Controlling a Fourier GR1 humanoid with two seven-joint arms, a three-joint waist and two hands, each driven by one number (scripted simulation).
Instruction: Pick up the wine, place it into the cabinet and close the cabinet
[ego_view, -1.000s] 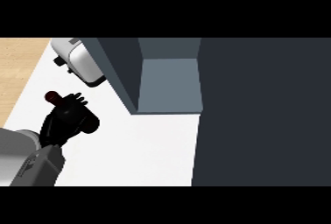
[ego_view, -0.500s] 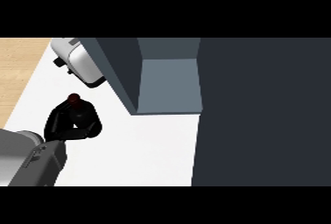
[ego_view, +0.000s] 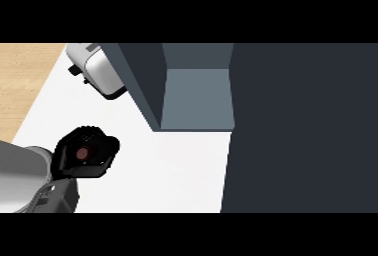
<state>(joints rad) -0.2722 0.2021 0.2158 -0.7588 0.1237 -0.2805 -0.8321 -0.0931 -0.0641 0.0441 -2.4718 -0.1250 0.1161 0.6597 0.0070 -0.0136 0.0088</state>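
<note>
One black robot hand (ego_view: 87, 156) curls round the wine (ego_view: 83, 153) — round, dark-red top showing.

A silver toaster (ego_view: 100, 75) stands at the far left of the white counter (ego_view: 177, 170). Wooden floor (ego_view: 22, 80) shows beyond the counter's left edge.

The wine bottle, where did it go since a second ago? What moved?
The left hand drew back toward the view's lower left, away from the toaster, and closed round the wine bottle; only the bottle's dark red top shows now, ringed by curled fingers. The open cabinet, the toaster and the white counter stayed as they were. The right hand is not in view.
</note>
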